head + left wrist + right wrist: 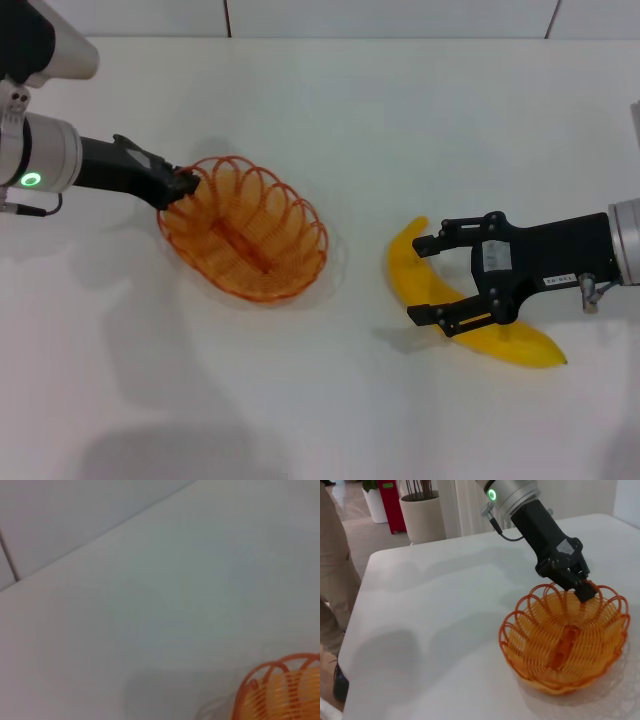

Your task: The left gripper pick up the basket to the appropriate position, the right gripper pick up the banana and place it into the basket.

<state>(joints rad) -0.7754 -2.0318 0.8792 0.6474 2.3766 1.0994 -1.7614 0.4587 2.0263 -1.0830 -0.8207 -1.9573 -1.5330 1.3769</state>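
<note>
The orange wire basket (262, 262) rests on the white table, left of centre, with nothing in it. My left gripper (184, 186) is shut on its rim at the end nearest the left arm; the right wrist view shows the same grip, left gripper (580, 584) on basket (560, 650). An edge of the basket (280, 690) appears in the left wrist view. The yellow banana (512, 344) lies on the table to the right of the basket. My right gripper (415, 281) hovers open over the banana's middle, one finger on each side of it.
The white table (330, 120) stretches bare behind and in front of the objects. In the right wrist view its far edge (365, 575) drops off to a floor with plant pots (422, 515) and a standing person (332, 575).
</note>
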